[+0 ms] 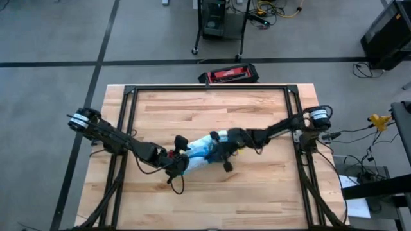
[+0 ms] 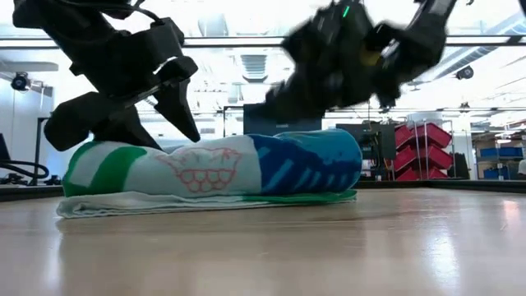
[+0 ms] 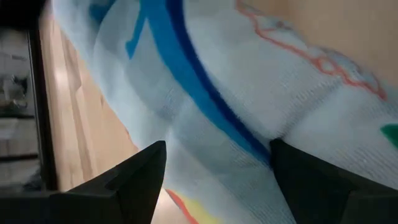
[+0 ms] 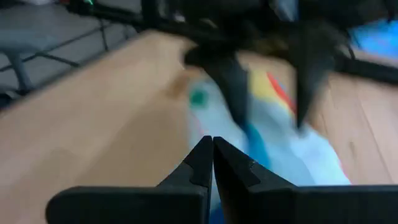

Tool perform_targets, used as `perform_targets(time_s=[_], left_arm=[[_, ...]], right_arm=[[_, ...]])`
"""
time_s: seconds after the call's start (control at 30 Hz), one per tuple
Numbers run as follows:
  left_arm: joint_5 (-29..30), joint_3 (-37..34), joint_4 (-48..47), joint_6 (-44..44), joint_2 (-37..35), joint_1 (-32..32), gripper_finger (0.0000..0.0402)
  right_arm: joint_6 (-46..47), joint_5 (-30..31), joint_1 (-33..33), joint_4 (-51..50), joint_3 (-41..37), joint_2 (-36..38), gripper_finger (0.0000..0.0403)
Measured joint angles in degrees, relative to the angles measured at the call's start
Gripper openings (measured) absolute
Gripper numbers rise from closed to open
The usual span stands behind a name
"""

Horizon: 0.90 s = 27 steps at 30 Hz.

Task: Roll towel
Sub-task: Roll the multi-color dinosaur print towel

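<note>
Towel (image 1: 196, 154) lies rolled at counter (image 1: 257, 192) centre: soft, light, springy, likely to unroll; best held across the roll's ends. Left pincer (image 1: 176, 163), fingers apart, straddles its 8 o'clock end. Right pincer (image 4: 212, 163), fingers together, hovers at its 3 o'clock end. Motion blur hides any contact.

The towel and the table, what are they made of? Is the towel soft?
The towel looks like soft woven cotton terry: the left wrist view shows a fuzzy, looped weave, and it squashes into a rounded roll. The table looks like pale wooden planks with a smooth, slightly shiny finish; grain lines and board seams show.
</note>
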<state>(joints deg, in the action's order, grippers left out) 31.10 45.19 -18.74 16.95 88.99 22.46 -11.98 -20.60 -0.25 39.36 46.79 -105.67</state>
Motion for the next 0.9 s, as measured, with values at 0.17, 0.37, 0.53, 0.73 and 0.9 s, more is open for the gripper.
perform_targets(time_s=[0.17,0.37,0.53,0.73,0.9], left_arm=[[1.4,0.0,-1.1,0.4,-0.9,0.7,0.0274],[0.7,4.2,-10.1,-7.3,-4.3,0.8,0.0274],[1.9,11.7,-26.3,-20.9,-7.3,1.6,0.0274],[0.8,12.7,-33.5,-41.5,-8.9,4.6,0.0274],[0.9,3.6,-24.4,-46.8,-8.2,6.7,0.0274]], right_arm=[[3.3,-0.6,0.2,7.0,1.2,-7.6,0.0000],[8.3,1.9,2.6,15.9,2.6,-13.0,0.0000],[10.3,8.0,3.5,14.8,2.7,-12.7,0.0000],[10.7,16.0,5.5,9.7,2.3,-8.6,0.0000],[8.1,18.9,6.8,-0.6,2.2,-0.2,0.0000]])
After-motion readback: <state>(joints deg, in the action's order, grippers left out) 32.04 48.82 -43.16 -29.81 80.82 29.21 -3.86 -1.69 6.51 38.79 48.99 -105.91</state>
